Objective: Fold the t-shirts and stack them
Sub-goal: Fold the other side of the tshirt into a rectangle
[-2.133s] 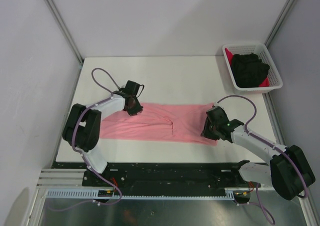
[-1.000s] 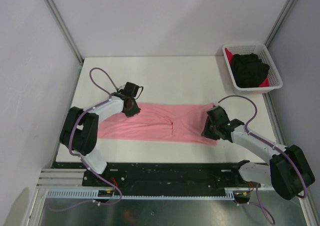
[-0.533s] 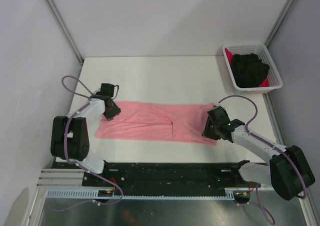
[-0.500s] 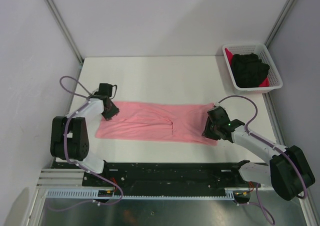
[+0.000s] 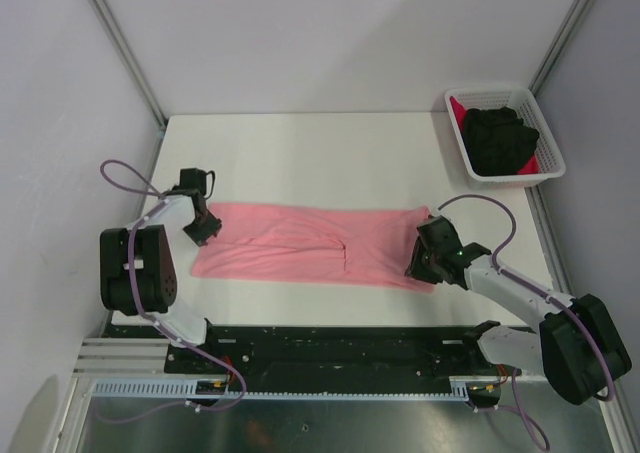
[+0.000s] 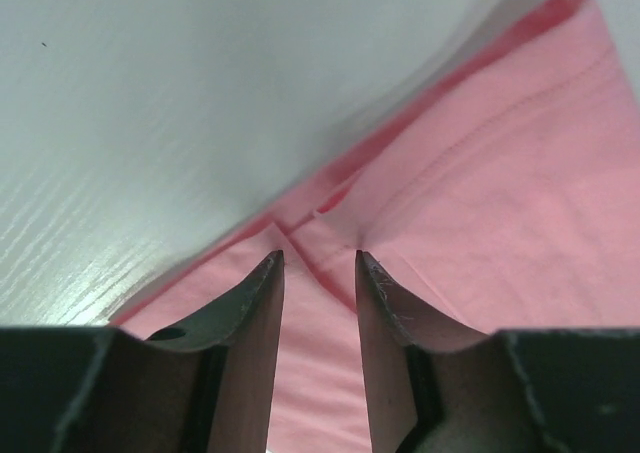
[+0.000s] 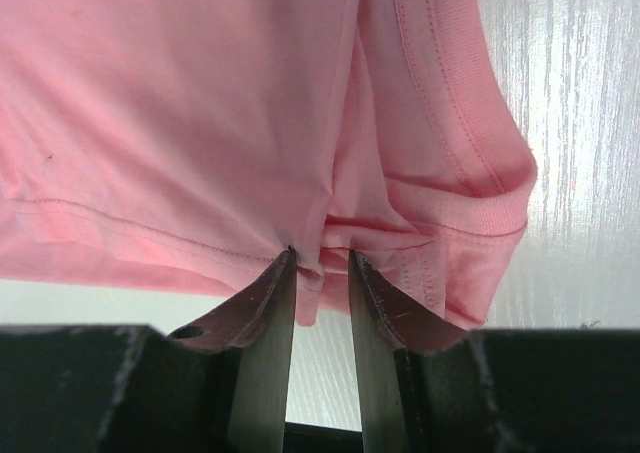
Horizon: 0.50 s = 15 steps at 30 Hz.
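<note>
Left gripper (image 5: 203,226) now at the shirt's left end

Since two seconds ago it has travelled leftward from the shirt's upper middle to its far-left corner, while the right arm has hardly shifted; in the left wrist view its fingers (image 6: 262,285) stand a narrow gap apart over the pink hem, and whether cloth is caught between them I cannot tell. The salmon-pink t-shirt (image 5: 300,248) lies flat as a long band across the near half of the white table (image 5: 330,153); at its right end the right gripper (image 5: 420,265) has its fingers a narrow gap apart over a fold of the hem; far right at the back corner, a white basket (image 5: 500,91) holds the bunched black t-shirt (image 5: 498,136) lying on the red t-shirt (image 5: 457,108).
</note>
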Each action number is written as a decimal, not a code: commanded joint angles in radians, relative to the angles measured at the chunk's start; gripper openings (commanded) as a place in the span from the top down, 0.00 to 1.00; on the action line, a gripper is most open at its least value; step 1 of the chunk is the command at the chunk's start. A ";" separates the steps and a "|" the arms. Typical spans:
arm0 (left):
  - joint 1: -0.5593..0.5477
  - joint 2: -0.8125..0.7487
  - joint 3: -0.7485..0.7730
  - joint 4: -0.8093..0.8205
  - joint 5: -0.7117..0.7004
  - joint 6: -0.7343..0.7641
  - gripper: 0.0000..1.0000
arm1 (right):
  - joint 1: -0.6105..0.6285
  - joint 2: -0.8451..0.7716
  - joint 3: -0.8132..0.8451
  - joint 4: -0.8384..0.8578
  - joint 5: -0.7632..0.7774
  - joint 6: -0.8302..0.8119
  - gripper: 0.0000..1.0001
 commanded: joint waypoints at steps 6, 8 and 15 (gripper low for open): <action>0.030 0.048 0.091 0.001 -0.028 0.026 0.61 | -0.008 -0.003 -0.011 0.041 -0.010 -0.013 0.68; 0.030 0.052 0.104 0.001 -0.031 0.031 0.62 | -0.009 -0.003 -0.011 0.042 -0.011 -0.013 0.68; 0.030 0.081 0.135 0.000 -0.039 0.041 0.67 | -0.012 -0.005 -0.011 0.040 -0.012 -0.014 0.68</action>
